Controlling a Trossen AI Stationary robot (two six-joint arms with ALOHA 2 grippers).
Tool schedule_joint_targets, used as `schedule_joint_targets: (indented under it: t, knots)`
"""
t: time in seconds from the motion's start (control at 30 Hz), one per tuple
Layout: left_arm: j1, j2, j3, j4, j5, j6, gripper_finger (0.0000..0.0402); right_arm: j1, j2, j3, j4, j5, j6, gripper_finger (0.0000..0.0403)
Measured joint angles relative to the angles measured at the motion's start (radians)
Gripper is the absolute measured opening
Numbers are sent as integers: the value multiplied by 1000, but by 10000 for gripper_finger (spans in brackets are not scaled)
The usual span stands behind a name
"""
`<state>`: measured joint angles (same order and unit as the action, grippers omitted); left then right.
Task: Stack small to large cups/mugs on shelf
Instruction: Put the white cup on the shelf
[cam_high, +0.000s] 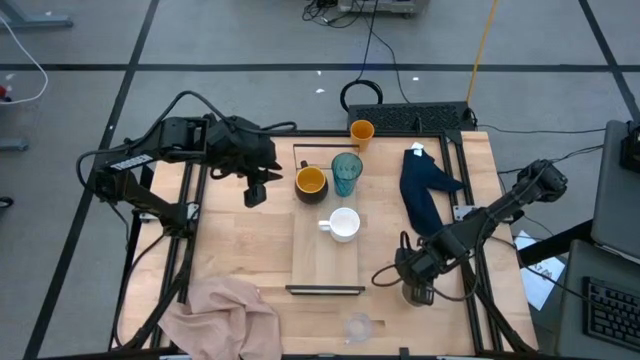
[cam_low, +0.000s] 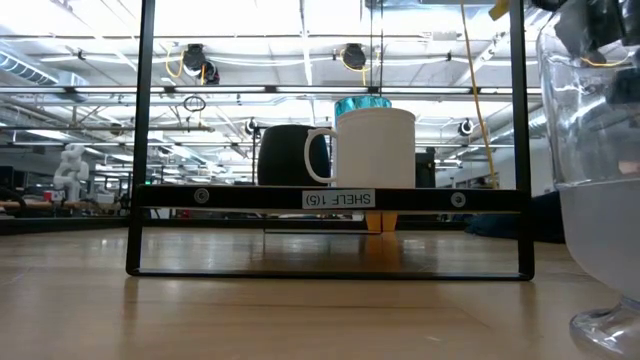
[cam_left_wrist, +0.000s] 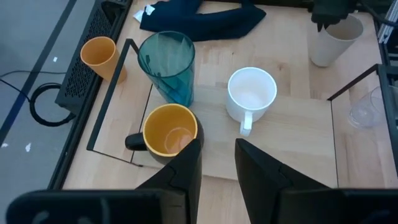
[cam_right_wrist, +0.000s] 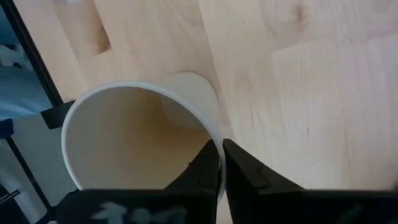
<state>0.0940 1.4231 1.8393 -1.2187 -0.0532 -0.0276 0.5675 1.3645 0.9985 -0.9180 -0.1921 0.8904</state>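
Right gripper (cam_right_wrist: 221, 163) pinching the beige cup (cam_right_wrist: 140, 134) by its rim, off the shelf (cam_high: 325, 260) on the surface's (cam_high: 240, 240) right side

The cup looks light, thin-walled and easily tipped, so the rim wall is the sensible hold; further off, white mug (cam_high: 343, 224), dark mug (cam_high: 311, 182) and teal tumbler (cam_high: 346, 172) stand on the shelf, whose rail label reads "SHELF 1(5)"; left gripper (cam_left_wrist: 216, 163), fingers spread, hovers by the dark mug

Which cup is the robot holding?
The beige cup: the right gripper pinches its rim, off the shelf. The others stand free.
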Motion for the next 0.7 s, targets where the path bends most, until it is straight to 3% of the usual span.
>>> schedule_joint_targets:
  t: [0.17,0.53,0.7]
  knots:
    - [0,0,0,-1,-16,7,99,-34,-67,0,-7,-3,17,2]
    - [0,0,0,-7,-26,-12,99,-143,-345,0,-62,62,122,1]
    - [0,0,0,-12,90,-54,99,-219,-408,0,78,67,108,1]
